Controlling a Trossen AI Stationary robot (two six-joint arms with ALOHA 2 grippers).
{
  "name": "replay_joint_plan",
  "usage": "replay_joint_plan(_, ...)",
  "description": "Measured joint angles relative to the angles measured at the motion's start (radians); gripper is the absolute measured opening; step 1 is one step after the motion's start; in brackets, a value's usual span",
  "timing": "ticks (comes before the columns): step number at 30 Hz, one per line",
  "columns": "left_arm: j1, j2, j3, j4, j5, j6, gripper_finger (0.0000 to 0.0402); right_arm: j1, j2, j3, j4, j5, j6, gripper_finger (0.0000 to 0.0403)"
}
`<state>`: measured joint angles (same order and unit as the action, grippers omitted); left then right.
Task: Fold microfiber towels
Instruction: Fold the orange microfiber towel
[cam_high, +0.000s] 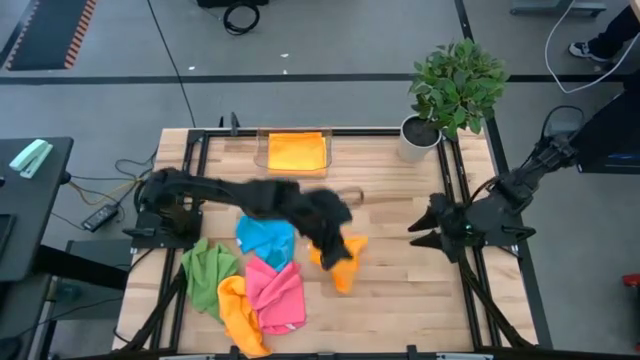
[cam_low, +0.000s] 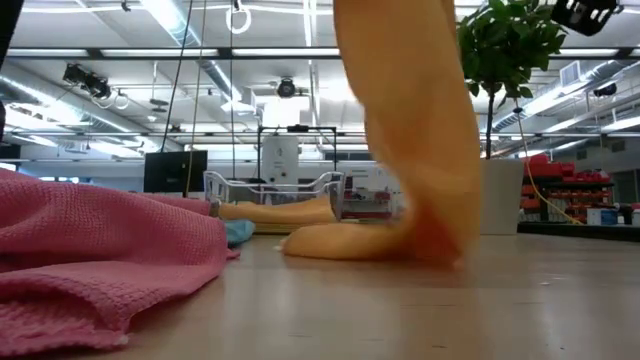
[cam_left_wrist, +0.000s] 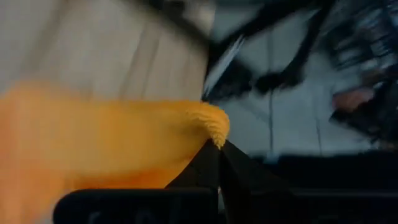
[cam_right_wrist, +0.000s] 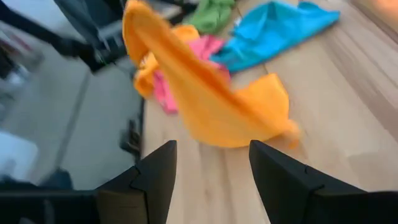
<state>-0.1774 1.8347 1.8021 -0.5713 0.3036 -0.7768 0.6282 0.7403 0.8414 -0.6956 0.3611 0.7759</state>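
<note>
My left gripper (cam_high: 335, 238) hangs over the table's middle, shut on an orange microfiber towel (cam_high: 345, 268), seen close up in the left wrist view (cam_left_wrist: 112, 137). The towel drapes down in the low view (cam_low: 410, 120). My right gripper (cam_right_wrist: 211, 165) moves, open, near the right edge (cam_high: 425, 232), apart from the towel. A blue towel (cam_high: 265, 240), a pink one (cam_high: 275, 295), a green one (cam_high: 208, 270) and another orange one (cam_high: 240, 315) lie crumpled at the near left. A folded orange towel (cam_high: 297, 152) lies in a clear tray. My left gripper pinches a bunched edge or corner of the orange towel (cam_left_wrist: 214, 121) between its two shut fingertips; one layer or several, I cannot tell. The fingers slant down from the table's left. The towel hangs slack below them, its lower end (cam_right_wrist: 249, 118) resting on the table.
A potted plant (cam_high: 455, 90) stands at the far right corner. The clear tray (cam_high: 262, 150) sits at the far edge. Bare wood (cam_high: 400, 290) lies between the hanging towel and my right gripper. In the low view the pink towel (cam_low: 90, 260) fills the near left.
</note>
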Motion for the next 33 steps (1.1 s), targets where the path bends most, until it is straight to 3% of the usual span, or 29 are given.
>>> replay_joint_plan(3, -0.05, 0.056, -0.001, -0.159, 0.004, -0.081, 0.0006, 0.011, 0.047, -0.035, 0.006, 0.0, -0.065, 0.0209)
replay_joint_plan(7, -0.106, 0.097, -0.001, -0.331, -0.072, -0.161, 0.0009, 0.012, 0.158, -0.131, 0.08, 0.003, -0.126, 0.0209)
replay_joint_plan(10, -0.126, 0.118, -0.001, -0.344, -0.132, -0.186, 0.0013, 0.014, 0.268, -0.23, 0.242, 0.016, -0.184, 0.0209)
replay_joint_plan(17, -0.135, 0.131, -0.007, -0.336, -0.188, -0.207, 0.0007, 0.022, 0.492, -0.316, 0.482, 0.221, -0.237, 0.0209)
replay_joint_plan(23, -0.133, 0.131, -0.009, -0.341, -0.199, -0.17, 0.0014, -0.01, 0.631, -0.316, 0.664, 0.221, -0.257, 0.0209)
replay_joint_plan(28, -0.134, 0.131, -0.009, -0.345, -0.198, -0.144, 0.0008, -0.078, 0.699, -0.316, 0.717, 0.218, -0.231, 0.0208)
replay_joint_plan(33, -0.133, 0.131, -0.009, -0.348, -0.199, -0.105, 0.0018, -0.124, 0.74, -0.316, 0.764, 0.118, -0.248, 0.0168)
